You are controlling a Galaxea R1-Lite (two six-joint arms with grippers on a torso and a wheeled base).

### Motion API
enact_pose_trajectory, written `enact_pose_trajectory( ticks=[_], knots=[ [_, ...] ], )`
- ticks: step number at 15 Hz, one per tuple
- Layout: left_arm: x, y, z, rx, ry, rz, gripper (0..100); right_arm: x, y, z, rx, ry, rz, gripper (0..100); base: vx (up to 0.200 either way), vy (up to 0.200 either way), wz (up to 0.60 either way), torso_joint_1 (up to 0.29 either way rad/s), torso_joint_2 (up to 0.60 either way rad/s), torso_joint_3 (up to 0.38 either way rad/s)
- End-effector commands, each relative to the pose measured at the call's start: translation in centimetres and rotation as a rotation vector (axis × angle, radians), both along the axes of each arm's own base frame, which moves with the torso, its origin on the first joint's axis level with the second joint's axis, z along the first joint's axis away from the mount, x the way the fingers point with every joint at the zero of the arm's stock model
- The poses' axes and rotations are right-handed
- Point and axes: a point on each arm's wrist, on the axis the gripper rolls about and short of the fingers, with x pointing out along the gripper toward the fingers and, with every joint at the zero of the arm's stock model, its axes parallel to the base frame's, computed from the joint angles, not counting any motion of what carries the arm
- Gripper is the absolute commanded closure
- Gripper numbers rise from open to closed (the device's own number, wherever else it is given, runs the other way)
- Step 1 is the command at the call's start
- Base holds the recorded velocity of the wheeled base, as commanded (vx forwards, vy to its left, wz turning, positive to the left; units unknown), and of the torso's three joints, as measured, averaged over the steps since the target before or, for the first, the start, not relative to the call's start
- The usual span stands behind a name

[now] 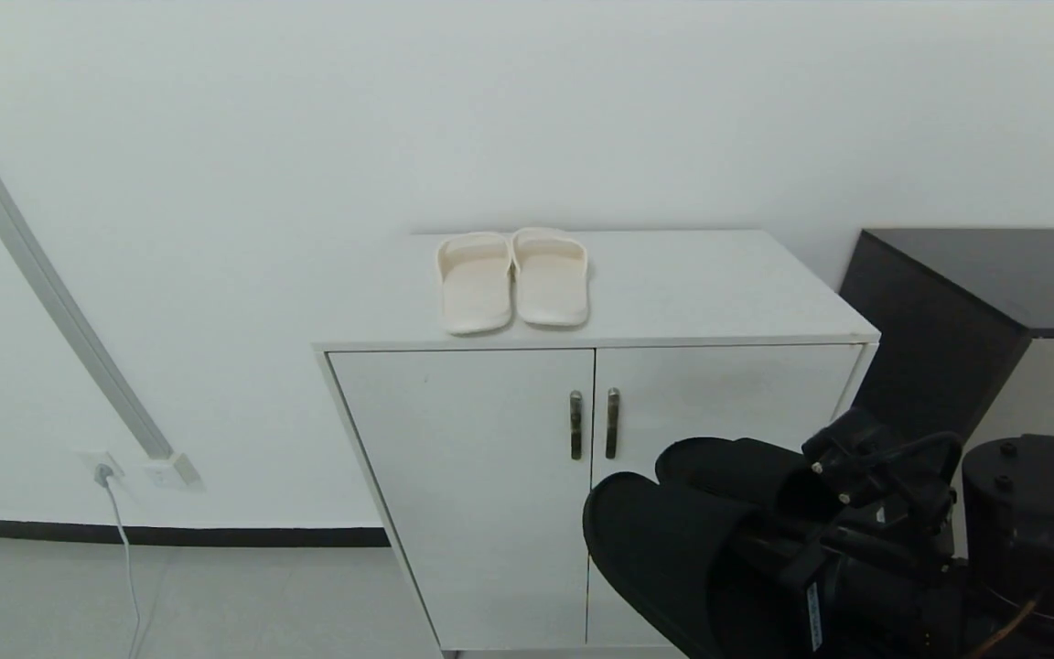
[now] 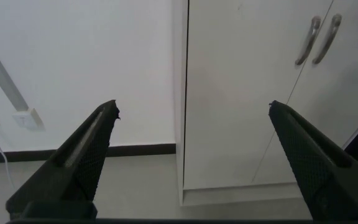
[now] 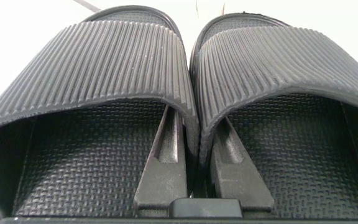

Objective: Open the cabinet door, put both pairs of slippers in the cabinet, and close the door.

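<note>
The right gripper (image 3: pixel 194 124) is pinching 2 black slippers (image 1: pixel 673 549) together. Its 2 fingers (image 3: pixel 163 168) are sitting inside them and clamping their touching inner walls. It is holding this pair low in front of the right door (image 1: pixel 719 403) of the cabinet (image 1: pixel 692 284). The left gripper (image 2: pixel 192 107) is hanging with its jaws spread wide, gripping nothing and facing the left door (image 1: pixel 472 485). Both doors are sitting closed, their 2 handles (image 1: pixel 575 424) standing side by side at the middle. 2 cream slippers (image 1: pixel 513 279) are lying side by side on the cabinet top, left of its middle.
</note>
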Motion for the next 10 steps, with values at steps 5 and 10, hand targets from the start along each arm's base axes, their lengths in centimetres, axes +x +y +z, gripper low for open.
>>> enact_pose_trajectory(
  ticks=[5,10],
  knots=[
    [0.01,0.00,0.00,0.000,0.001,0.001,0,-0.04,-0.03,-0.19,-0.005,0.006,0.002,100,0.000,0.000,0.00,-0.179,0.50,0.323],
    [0.01,0.00,0.00,0.000,0.001,0.000,0,-0.19,-0.18,-0.46,-0.013,0.013,0.002,100,0.000,0.000,0.00,-0.139,0.48,0.334]
  ],
)
